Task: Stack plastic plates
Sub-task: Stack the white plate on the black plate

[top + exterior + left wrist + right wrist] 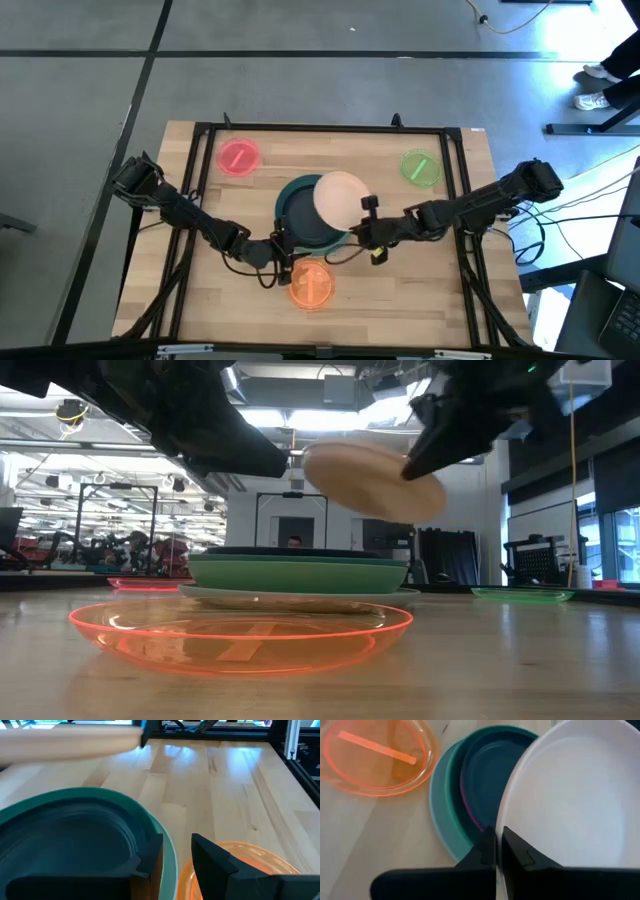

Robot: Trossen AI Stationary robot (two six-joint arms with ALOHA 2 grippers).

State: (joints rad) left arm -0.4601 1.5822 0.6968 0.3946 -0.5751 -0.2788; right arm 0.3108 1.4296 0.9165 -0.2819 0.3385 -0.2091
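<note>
A stack of plates sits at the table's middle, dark navy on top over teal and green ones, with a pale plate at the bottom. My right gripper is shut on a peach plate, which hangs tilted above the stack. My left gripper is open at the stack's near-left rim. In the left wrist view one finger stands over the teal rim and the other over the orange plate. My right gripper pinches the peach plate's rim between its two fingers, coming from the table's right. The plate is lifted clear and tilted over the stack's right half. My left gripper has one finger over the stack's teal rim; I cannot tell whether it touches.
A see-through orange plate lies near the table's near edge, just in front of the stack. A pink plate lies far left and a green plate far right. A black frame runs around the table.
</note>
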